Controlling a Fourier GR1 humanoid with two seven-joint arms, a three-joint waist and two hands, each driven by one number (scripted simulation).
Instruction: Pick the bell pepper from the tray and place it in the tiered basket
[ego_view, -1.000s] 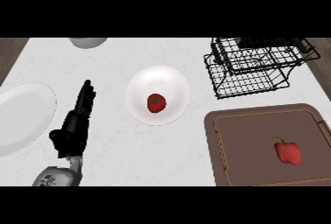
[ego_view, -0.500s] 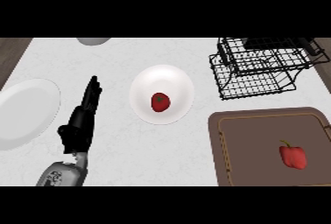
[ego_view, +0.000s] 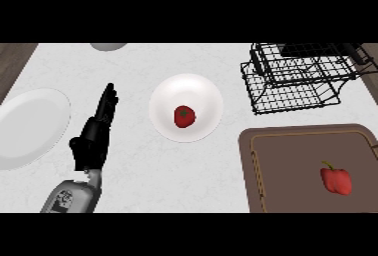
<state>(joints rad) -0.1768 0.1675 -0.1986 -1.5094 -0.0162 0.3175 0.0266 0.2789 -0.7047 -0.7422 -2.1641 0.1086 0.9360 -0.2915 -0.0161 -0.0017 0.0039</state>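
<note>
Head view: a red bell pepper (ego_view: 336, 180) lies on the brown tray (ego_view: 284, 165) at the lower right of the white counter (ego_view: 140, 185), apart from the black wire tiered basket (ego_view: 295, 80) standing beyond the tray. The left hand (ego_view: 92, 137) rests at the left, fingers straight and released, grasping nothing, between a bare white plate (ego_view: 29, 127) and a middle plate (ego_view: 184, 90) carrying a small red fruit (ego_view: 184, 116). The right hand does not show.
</note>
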